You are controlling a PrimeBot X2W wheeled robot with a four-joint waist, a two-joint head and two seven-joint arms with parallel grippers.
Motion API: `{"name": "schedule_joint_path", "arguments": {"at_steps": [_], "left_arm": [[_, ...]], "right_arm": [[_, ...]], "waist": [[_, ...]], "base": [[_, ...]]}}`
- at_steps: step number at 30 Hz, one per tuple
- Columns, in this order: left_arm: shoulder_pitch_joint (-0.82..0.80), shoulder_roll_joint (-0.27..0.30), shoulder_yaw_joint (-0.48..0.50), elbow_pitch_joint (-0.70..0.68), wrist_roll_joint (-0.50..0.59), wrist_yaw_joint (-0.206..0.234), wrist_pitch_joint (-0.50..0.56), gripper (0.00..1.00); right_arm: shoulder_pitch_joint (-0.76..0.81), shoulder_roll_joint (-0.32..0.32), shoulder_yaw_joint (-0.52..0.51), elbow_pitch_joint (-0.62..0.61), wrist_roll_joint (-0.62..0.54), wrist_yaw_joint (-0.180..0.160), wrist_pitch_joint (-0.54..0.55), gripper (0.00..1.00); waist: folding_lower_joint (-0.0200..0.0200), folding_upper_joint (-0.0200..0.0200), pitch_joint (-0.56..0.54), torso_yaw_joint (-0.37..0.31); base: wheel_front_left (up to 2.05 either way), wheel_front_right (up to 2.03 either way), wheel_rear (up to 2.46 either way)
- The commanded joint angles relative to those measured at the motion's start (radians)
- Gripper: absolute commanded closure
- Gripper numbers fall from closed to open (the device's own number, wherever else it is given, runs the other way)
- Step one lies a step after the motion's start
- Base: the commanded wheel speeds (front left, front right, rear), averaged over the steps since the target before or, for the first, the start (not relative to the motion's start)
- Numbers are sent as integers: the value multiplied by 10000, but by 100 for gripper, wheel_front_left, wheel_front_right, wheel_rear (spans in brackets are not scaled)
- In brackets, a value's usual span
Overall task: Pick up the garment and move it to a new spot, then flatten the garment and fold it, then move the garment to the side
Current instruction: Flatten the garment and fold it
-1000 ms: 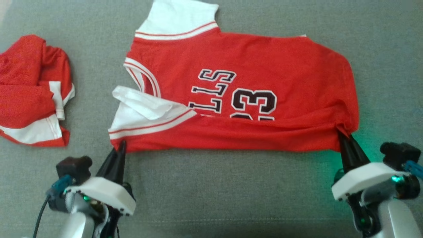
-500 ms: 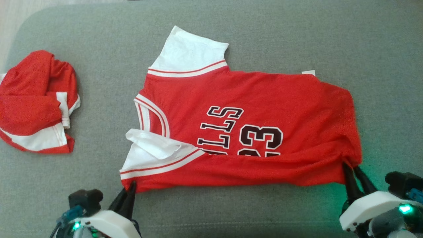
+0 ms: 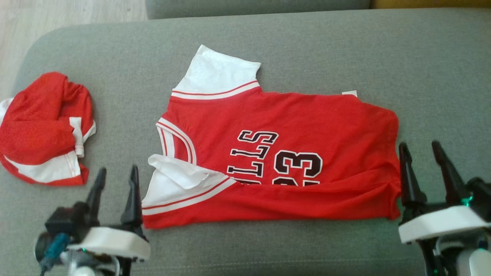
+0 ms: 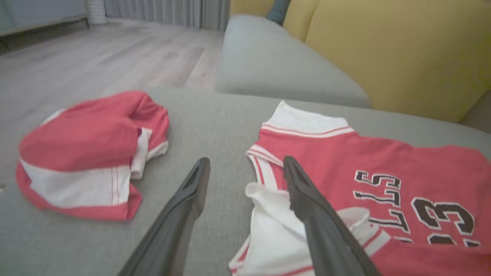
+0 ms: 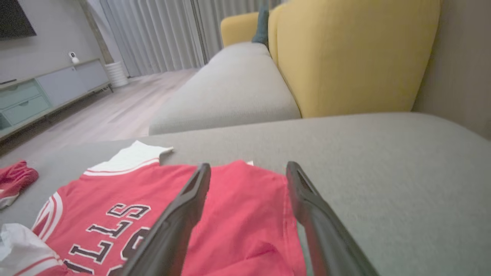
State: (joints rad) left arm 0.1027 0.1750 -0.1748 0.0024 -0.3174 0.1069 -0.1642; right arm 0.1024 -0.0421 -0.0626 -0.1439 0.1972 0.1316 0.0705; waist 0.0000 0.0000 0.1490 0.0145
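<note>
The near long edge of the red cotton jersey with white sleeves (image 3: 307,126) is folded over itself. The fold covers the lower half of the black-and-white number (image 3: 297,166) and the nearest characters of the black lettering (image 3: 249,153). The crumpled red-and-white fabric bundle (image 3: 38,130), at the left edge of the grey upholstered seat cushion (image 3: 307,46), is cut by the head view's left border. In the left wrist view the jersey runs off the right and bottom borders.

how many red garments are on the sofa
2: a red jersey laid out mid-way along the grey sofa seat, and a crumpled red-and-white garment to its left.
</note>
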Motion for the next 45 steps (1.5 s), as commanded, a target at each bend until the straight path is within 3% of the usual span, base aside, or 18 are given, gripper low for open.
{"name": "schedule_joint_path", "arguments": {"at_steps": [1,17,25,36,45], "left_arm": [[-525,170,473,-503,135,108,-186,0],[-940,341,351,-606,391,331,-66,0],[-1871,267,61,-152,151,-119,1,0],[-6782,-189,-466,3719,-401,-1530,272,0],[-9977,-114,-742,7552,-465,-2093,313,0]], "right_arm": [[-518,-107,318,-601,-135,-9,-70,0],[-636,-127,562,-964,-185,-9,107,0],[-731,-115,537,-1075,-205,-9,186,0],[-1554,-92,895,-1223,-340,-9,174,0],[-2036,-85,1410,-901,-293,-9,-62,0]], "waist": [[0,0,-77,-6],[0,0,-60,55],[0,0,466,93],[0,0,2359,-415],[0,0,3156,-1124]], "base": [[0,0,0],[0,0,0],[0,0,0],[0,0,0],[0,0,0]]}}
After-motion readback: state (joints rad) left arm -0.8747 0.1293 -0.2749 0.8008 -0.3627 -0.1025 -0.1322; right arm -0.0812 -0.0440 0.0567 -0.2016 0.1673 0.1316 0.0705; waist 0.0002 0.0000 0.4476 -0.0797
